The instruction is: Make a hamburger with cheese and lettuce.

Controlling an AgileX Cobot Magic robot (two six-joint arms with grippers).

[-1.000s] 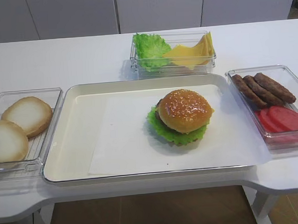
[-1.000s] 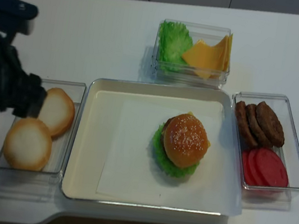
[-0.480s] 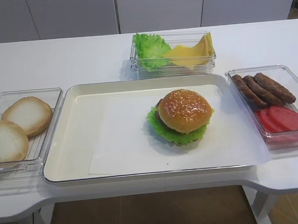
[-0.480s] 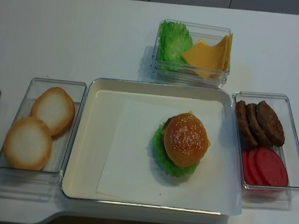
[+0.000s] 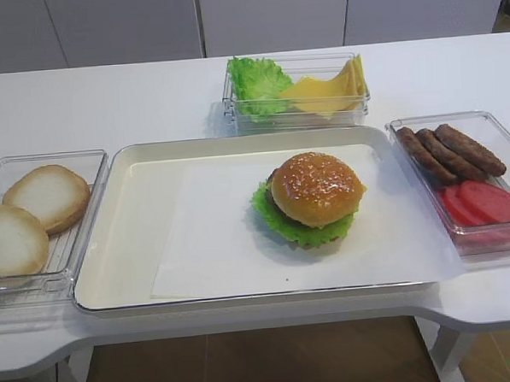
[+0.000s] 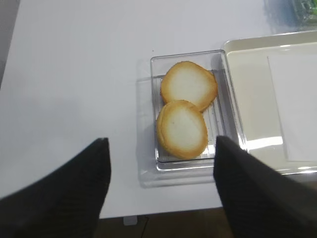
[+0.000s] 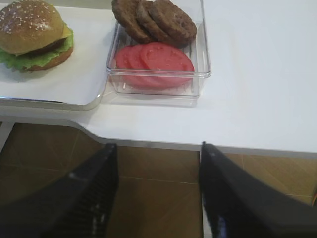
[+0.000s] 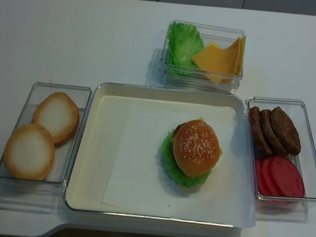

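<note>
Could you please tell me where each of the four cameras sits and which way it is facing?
Exterior high: in front, angled down at the hamburger on the tray; no robot visible.
Realsense: nearly overhead, same table; no robot visible.
Right wrist: beyond the table edge, facing the tomato slices; open right gripper below.
Left wrist: above the bun halves; open left gripper below.
All but the left wrist show the hamburger.

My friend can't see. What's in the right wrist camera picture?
A finished hamburger sits top left on a tray. Beside it, a clear box holds brown patties and red tomato slices. The open right gripper hangs below the table edge.
</note>
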